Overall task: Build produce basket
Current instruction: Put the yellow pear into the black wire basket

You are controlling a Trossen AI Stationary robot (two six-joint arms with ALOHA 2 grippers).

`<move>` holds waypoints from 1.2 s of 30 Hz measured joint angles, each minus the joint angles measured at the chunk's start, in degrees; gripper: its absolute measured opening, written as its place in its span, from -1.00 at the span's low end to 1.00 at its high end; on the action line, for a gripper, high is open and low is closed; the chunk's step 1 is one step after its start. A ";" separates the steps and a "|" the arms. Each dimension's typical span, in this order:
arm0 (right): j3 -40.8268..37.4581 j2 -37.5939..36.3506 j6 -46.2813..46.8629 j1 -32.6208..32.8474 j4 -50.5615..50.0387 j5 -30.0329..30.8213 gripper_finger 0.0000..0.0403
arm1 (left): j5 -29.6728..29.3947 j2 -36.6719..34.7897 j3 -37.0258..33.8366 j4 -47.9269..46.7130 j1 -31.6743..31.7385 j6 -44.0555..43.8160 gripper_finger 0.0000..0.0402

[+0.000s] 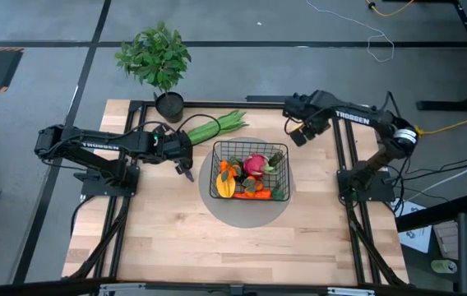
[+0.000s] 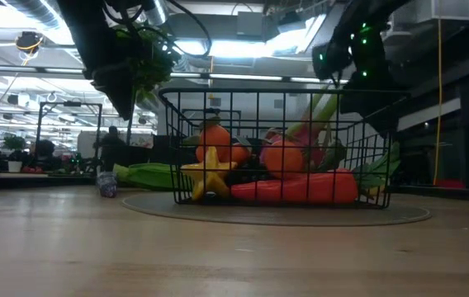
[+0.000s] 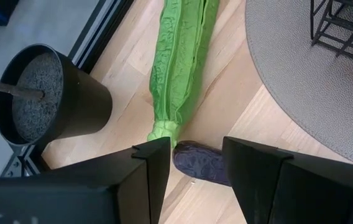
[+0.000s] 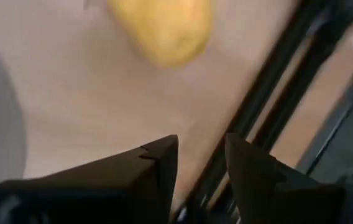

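The black wire basket [image 1: 276,156] stands on a round grey mat [image 1: 250,215] at mid-table. It holds a pink dragon fruit [image 1: 256,163], a carrot [image 1: 254,195], tangerines and a yellow star-shaped fruit [image 2: 210,177]. A long green stalk bundle [image 3: 178,74] lies flat on the wood, left of the basket and toward the far edge. A small dark purple piece [image 3: 202,164] lies at its near end. My left gripper [image 3: 195,146] hovers open above that piece. My right gripper [image 4: 201,146], right of the basket's far end, is open and empty above a yellow fruit [image 4: 164,28] on the table.
A leafy plant in a black pot [image 3: 52,93] stands close beside the green bundle, at the table's far edge. Black frame rails [image 1: 127,205] run along both sides of the table. Bare wood [image 1: 242,255] lies between the mat and the near edge.
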 joint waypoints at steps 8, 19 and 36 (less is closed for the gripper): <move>0.02 -0.93 -4.49 -3.21 18.09 4.77 -0.39 | 0.02 0.00 0.00 0.06 -0.02 -0.15 -0.32; -8.98 9.81 -13.84 -9.09 37.26 -2.12 -0.39 | 0.02 0.00 0.00 0.22 0.00 -0.11 -0.32; -11.52 3.55 -12.15 -1.50 3.99 -2.39 -0.39 | 0.00 0.00 0.00 0.26 0.00 -0.04 -0.32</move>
